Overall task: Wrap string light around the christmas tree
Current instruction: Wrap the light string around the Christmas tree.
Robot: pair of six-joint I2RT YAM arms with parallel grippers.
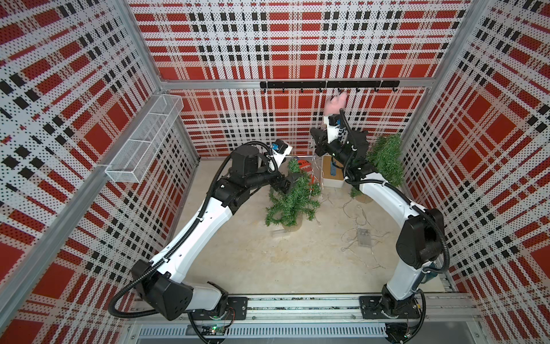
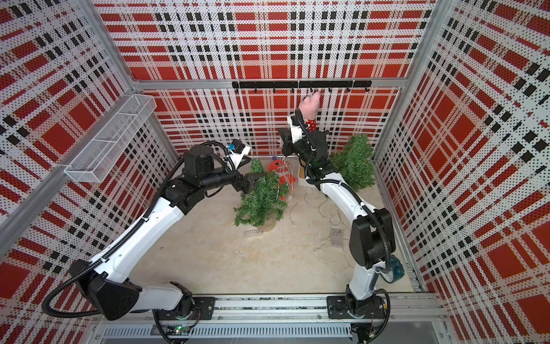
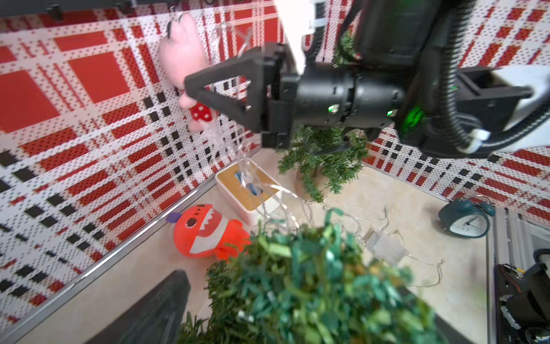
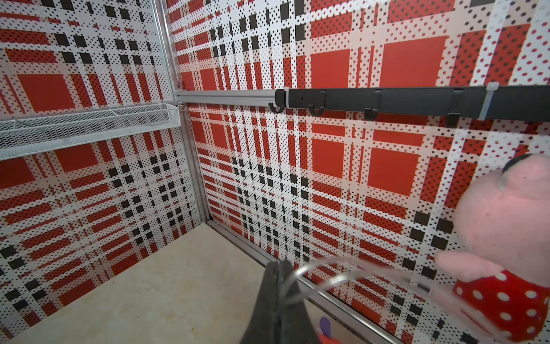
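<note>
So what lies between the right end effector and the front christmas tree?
String light hangs from the right end effector to the front christmas tree, shown in left wrist view.

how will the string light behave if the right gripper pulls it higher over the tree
Probably floppy: the string light sags in loose loops from the shut right gripper to the tree. Likely light, since the wire is thin, though the clear box among its strands may drag. Apt to snag: strands lie among the needles.
</note>
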